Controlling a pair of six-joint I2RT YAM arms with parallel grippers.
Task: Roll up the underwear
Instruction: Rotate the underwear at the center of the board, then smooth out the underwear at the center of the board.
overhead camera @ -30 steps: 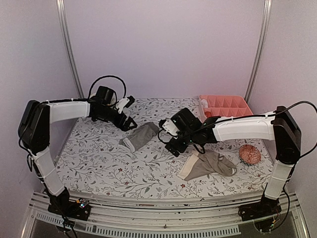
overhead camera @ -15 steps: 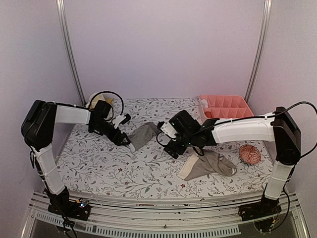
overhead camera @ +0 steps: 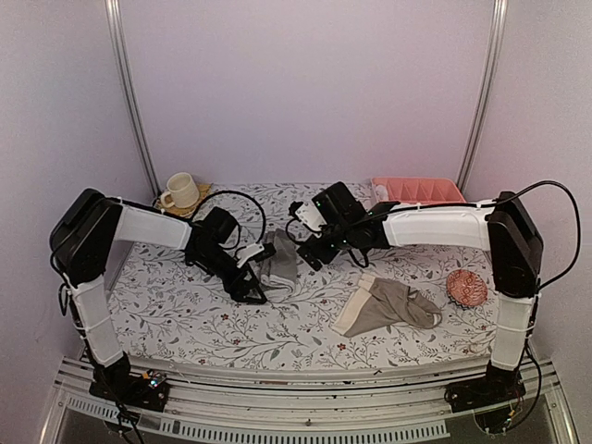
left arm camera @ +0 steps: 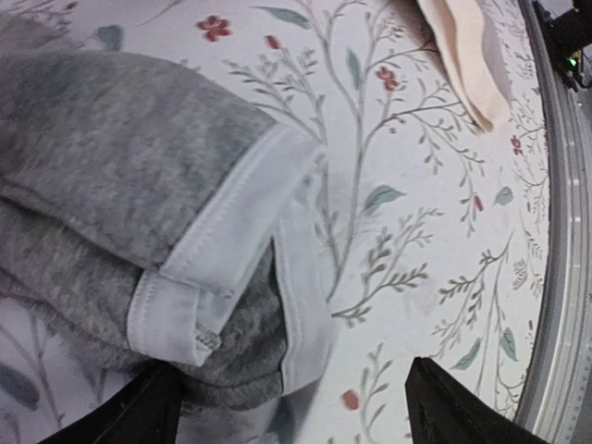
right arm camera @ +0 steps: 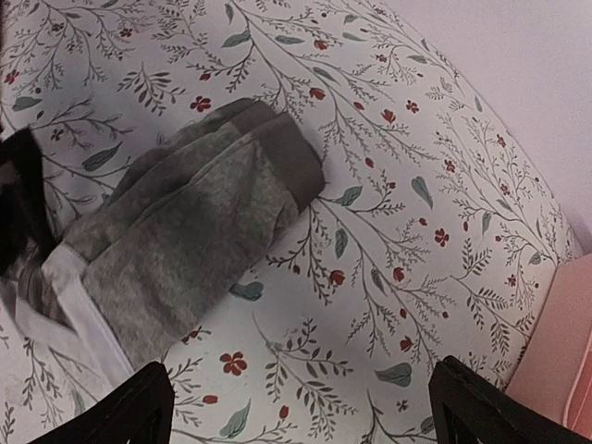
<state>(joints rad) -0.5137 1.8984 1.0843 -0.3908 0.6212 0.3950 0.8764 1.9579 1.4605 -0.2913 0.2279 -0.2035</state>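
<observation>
As the grey underwear (overhead camera: 280, 262) is laid between left end effector (left arm camera: 305, 412) and right end effector (right arm camera: 310, 412), both released, its hem is straddled by the left.

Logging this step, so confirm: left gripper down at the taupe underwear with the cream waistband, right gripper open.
Wrong pair. The left gripper is down at the grey underwear with white edging, as the left wrist view shows. The taupe underwear lies apart, nearer the right arm. The right gripper is open.
</observation>
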